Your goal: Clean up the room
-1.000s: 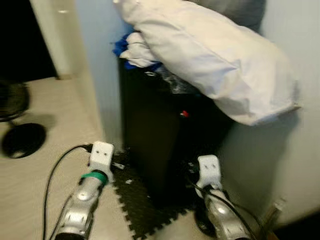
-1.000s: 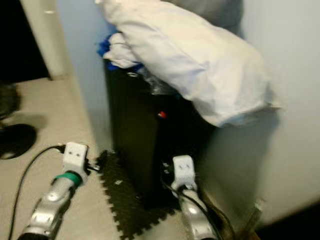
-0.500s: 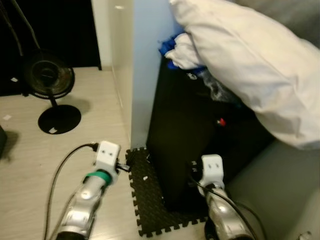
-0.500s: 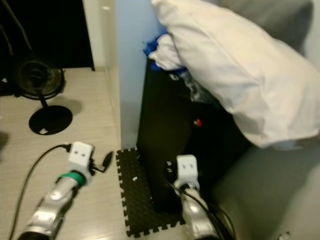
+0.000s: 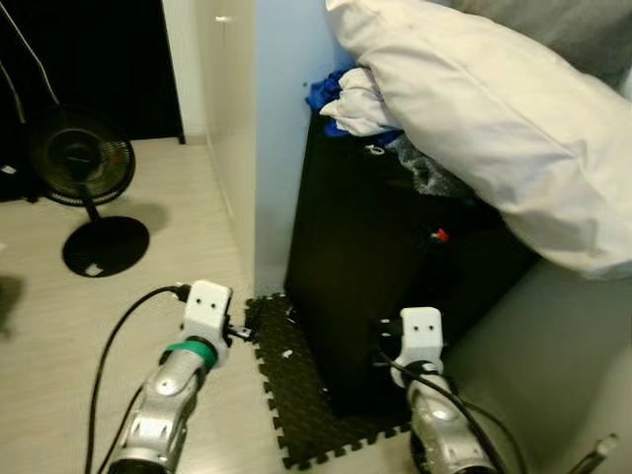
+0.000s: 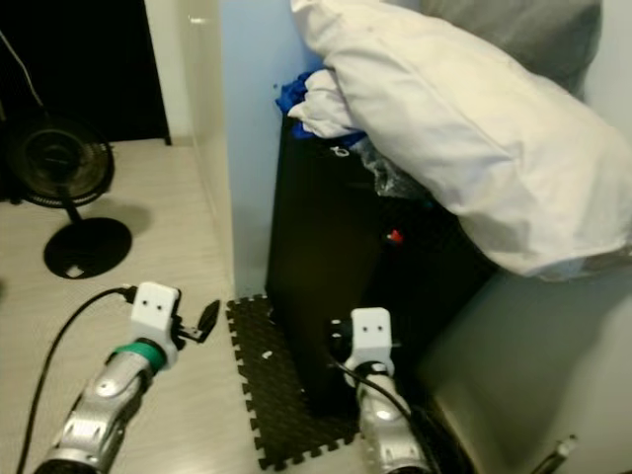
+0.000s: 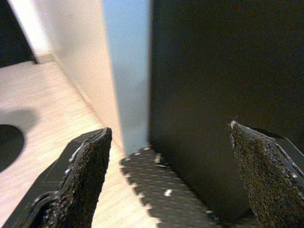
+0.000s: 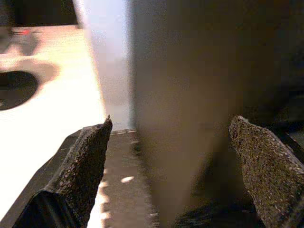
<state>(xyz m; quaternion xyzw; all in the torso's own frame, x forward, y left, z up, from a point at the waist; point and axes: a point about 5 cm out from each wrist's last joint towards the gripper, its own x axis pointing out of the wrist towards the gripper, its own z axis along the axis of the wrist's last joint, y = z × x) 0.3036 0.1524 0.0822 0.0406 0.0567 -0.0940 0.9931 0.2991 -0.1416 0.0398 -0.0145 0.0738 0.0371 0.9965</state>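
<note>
A big white pillow [image 5: 494, 128] lies slanted on top of a tall black cabinet [image 5: 365, 267]. Blue cloth [image 5: 324, 94] and white cloth [image 5: 360, 104] are bunched under its upper end. My left gripper [image 5: 240, 332] hangs low over the floor just left of the cabinet, open with nothing between its fingers [image 7: 85, 180]. My right gripper [image 5: 380, 354] is close against the cabinet's dark front near its base, also open and empty, fingers [image 8: 80, 166] spread wide.
A black foam mat [image 5: 296, 405] lies under the cabinet's foot. A pale wall corner [image 5: 262, 128] stands left of the cabinet. A black floor fan [image 5: 79, 163] stands at the left on the light wooden floor. A small red spot [image 5: 440, 236] shows on the cabinet.
The camera has swung to the left and sharpened, bringing the fan and more floor into view. Both arms keep the same low pose with open fingers.
</note>
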